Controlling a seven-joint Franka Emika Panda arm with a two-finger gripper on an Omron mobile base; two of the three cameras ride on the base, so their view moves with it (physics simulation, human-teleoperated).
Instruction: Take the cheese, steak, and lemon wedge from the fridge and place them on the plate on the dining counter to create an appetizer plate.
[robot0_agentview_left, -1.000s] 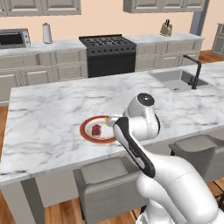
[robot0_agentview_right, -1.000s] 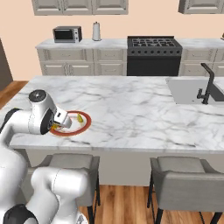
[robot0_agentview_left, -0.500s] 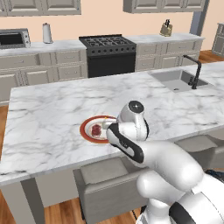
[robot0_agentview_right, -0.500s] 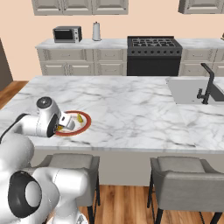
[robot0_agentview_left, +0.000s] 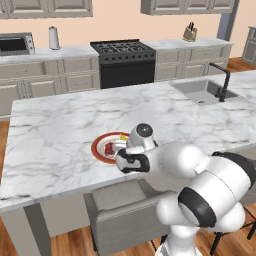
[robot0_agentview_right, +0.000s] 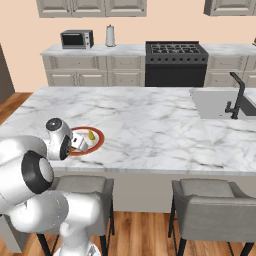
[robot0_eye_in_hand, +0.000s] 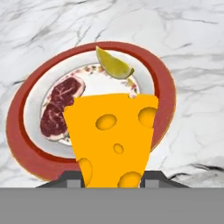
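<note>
My gripper (robot0_eye_in_hand: 113, 180) is shut on the cheese (robot0_eye_in_hand: 113, 135), a chunky orange-yellow wedge with holes, held just above the near side of the plate (robot0_eye_in_hand: 26, 148). On the plate's white centre lie the steak (robot0_eye_in_hand: 61, 107) at the left and the lemon wedge (robot0_eye_in_hand: 114, 63) at the far rim. In the left base view the hand (robot0_agentview_left: 131, 161) hovers at the near right edge of the plate (robot0_agentview_left: 98, 145), where the steak (robot0_agentview_left: 108, 148) shows. From the right base camera the hand (robot0_agentview_right: 70, 145) covers the left part of the plate (robot0_agentview_right: 98, 142), with the lemon wedge (robot0_agentview_right: 91, 134) behind it.
The plate sits near the front edge of the dining counter (robot0_agentview_left: 60, 125). The inset sink and black faucet (robot0_agentview_left: 221, 82) lie far to the right. Grey stools (robot0_agentview_left: 120, 210) (robot0_agentview_right: 215, 205) stand under the counter's front edge. A stove and microwave line the back wall.
The hand has dropped and swung left toward the plate, ending low over its near edge. The cheese stays in the gripper; steak and lemon wedge have not moved.
</note>
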